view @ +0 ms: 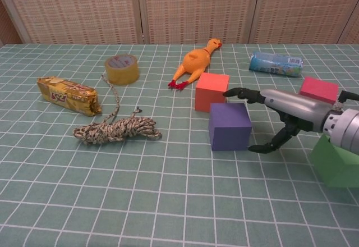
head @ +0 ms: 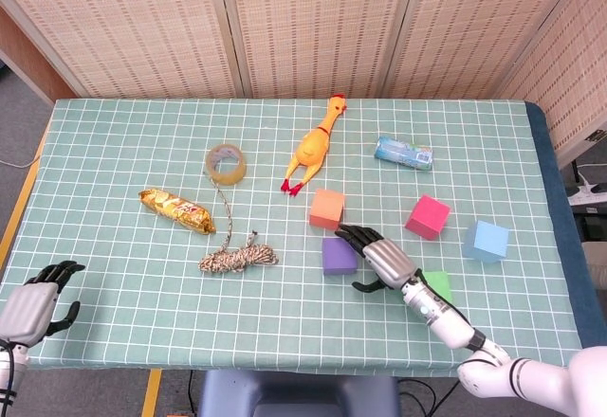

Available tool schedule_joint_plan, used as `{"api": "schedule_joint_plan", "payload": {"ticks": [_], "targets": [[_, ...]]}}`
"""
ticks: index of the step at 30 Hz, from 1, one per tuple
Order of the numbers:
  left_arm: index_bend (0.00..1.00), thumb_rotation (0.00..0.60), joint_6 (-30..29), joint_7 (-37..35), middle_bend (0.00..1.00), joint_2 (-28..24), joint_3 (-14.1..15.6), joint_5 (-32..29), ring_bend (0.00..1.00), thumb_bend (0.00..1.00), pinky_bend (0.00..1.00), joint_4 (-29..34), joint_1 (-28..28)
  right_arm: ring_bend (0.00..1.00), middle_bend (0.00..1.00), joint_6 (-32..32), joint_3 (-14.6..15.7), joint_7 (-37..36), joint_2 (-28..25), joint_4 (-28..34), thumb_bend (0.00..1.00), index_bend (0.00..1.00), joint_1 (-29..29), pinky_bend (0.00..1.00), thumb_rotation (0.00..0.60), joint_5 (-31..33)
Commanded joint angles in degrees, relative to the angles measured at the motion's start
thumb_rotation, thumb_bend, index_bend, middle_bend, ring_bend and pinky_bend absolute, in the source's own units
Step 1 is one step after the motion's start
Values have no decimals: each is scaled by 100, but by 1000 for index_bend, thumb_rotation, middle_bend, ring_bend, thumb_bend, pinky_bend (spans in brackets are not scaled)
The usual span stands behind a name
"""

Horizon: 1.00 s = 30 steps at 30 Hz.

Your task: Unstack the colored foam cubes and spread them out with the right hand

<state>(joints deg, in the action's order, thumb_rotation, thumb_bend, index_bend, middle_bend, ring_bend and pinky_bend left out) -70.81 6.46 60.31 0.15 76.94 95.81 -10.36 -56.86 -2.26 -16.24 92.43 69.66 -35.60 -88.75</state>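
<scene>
Five foam cubes lie apart on the checked cloth: orange (head: 326,208) (view: 211,91), purple (head: 338,255) (view: 229,126), pink (head: 427,216) (view: 318,90), light blue (head: 486,241) and green (head: 436,285) (view: 335,160). My right hand (head: 377,257) (view: 275,112) is open, fingers spread, just right of the purple cube, fingertips near its top right corner and thumb low beside its base. It holds nothing. My left hand (head: 36,305) rests at the table's front left corner, fingers loosely curled and empty.
A rubber chicken (head: 313,144), a tape roll (head: 226,163), a gold snack packet (head: 175,210), a coil of rope (head: 238,256) and a blue tissue pack (head: 403,153) lie on the back and left of the table.
</scene>
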Motion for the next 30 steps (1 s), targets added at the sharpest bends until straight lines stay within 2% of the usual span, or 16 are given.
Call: {"api": "schedule_joint_plan", "payload": {"ticks": [1, 5, 8, 11, 14, 20, 25, 30], "targets": [[213, 600, -5, -3, 162, -1, -2, -1, 160, 462, 359, -3, 2, 0, 0, -13, -84, -18, 232, -214, 118, 34, -87, 93, 600, 32], [213, 600, 20, -6, 162, 2, 9, 11, 159, 463, 360, -2, -7, 13, 62, -196, -163, -203, 530, -507, 118, 91, -145, 130, 600, -35], [213, 600, 52, 22, 162, 1, 20, 9, 160, 462, 359, 2, -19, 75, 145, -360, -213, -364, 809, -855, 118, 158, -194, 211, 600, -96], [213, 600, 54, 15, 163, -4, 20, 10, 160, 462, 359, 6, -21, 192, 272, -565, -260, -464, 1041, -1171, 118, 261, -203, 328, 600, -136], [213, 600, 47, -17, 162, -14, 15, 1, 160, 463, 359, 5, -14, 358, 399, -736, -267, -559, 1210, -1475, 118, 385, -196, 504, 600, -174], [213, 600, 36, -18, 162, -21, 12, -7, 160, 462, 359, 9, -8, 554, 532, -1024, -235, -695, 1399, -1892, 119, 510, -140, 708, 600, -233], [213, 600, 51, -6, 162, -18, 14, -14, 159, 462, 359, 10, -14, 588, 559, -1224, -139, -851, 1295, -1858, 133, 539, -58, 742, 600, -318], [213, 600, 64, -6, 162, -23, 10, -38, 159, 462, 359, 18, -16, 588, 559, -1233, 112, -953, 767, -1221, 134, 539, 79, 743, 600, -422]]}}
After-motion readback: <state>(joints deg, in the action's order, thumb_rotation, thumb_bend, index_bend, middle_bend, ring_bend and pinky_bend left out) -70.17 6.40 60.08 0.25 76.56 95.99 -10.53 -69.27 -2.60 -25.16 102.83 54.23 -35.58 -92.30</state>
